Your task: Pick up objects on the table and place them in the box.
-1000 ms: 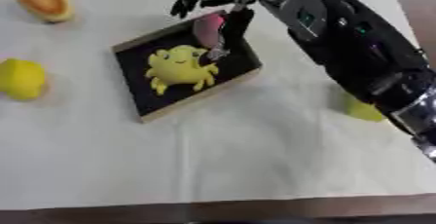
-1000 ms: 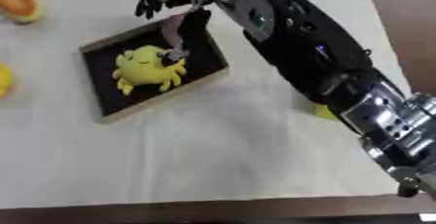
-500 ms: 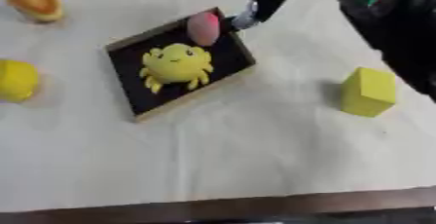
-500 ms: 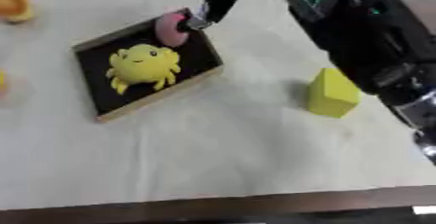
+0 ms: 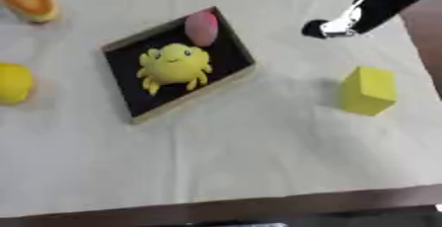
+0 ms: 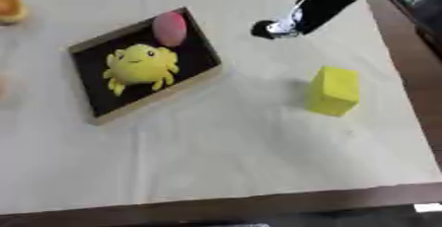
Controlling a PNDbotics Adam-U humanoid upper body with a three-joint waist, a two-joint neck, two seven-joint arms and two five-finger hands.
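Note:
A shallow wooden box [image 5: 194, 97] with a black floor lies askew at the table's centre left. Inside it sit a yellow crab toy [image 5: 175, 65] and, in the far corner, a pink rounded object [image 5: 202, 27]. A yellow block [image 5: 367, 90] stands on the cloth to the right of the box. A lemon [image 5: 13, 83] lies at the left edge and an orange piece [image 5: 30, 1] at the far left. My right hand [image 5: 371, 9] shows only in part, with a black and silver finger reaching in from the upper right, apart from the box and holding nothing. My left hand is out of sight.
The white cloth ends at the table's front edge [image 5: 259, 206] along the bottom. A dark strip beyond the table's right edge [image 6: 406, 28] runs down the right side.
My right hand has let go of the pink object, which now lies in the box, and has drawn back up and to the right. The yellow block is uncovered. The camera shifted.

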